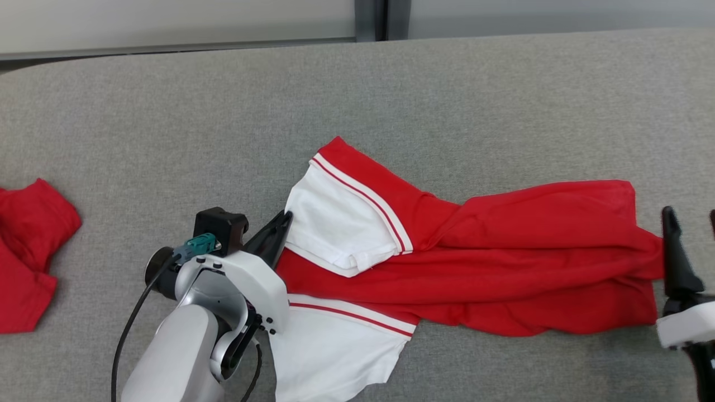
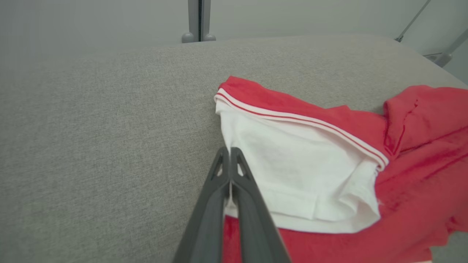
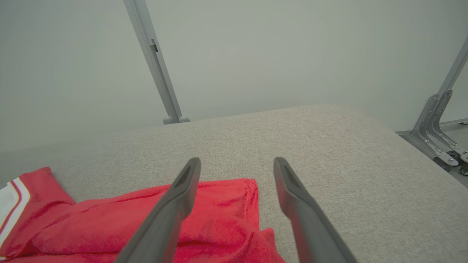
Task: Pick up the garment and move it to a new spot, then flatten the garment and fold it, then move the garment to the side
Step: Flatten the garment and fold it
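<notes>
1. The red and white garment (image 1: 503, 251) lies crumpled across the grey table (image 1: 391, 84).
2. The left gripper (image 2: 230, 149) is closed at the white sleeve's (image 2: 299, 171) edge; whether it pinches cloth is unclear.
3. The right gripper (image 3: 237, 160) hangs with its fingers apart over the garment's red end.

**Garment** (image 1: 503, 251): bright red body. It has white sleeve panels, each trimmed with a thin red stripe set in white. One white panel lies at the tips of the left pincer, and the red runs from there across to the right pincer.
**Left pincer** (image 2: 229, 149): dark grey fingers, white housing, teal connector (image 1: 198, 244), black cable (image 1: 125, 329).
**Right pincer** (image 3: 237, 162): dark grey fingers, white housing.
**Surface** (image 1: 167, 111): light grey woven cloth, finely flecked.
**Second cloth** (image 1: 28, 245): solid red, well to the left of the left pincer.
**Wall** (image 3: 292, 54): pale grey-white, beyond the pincers.
**Post** (image 3: 157, 65): grey metal.
</notes>
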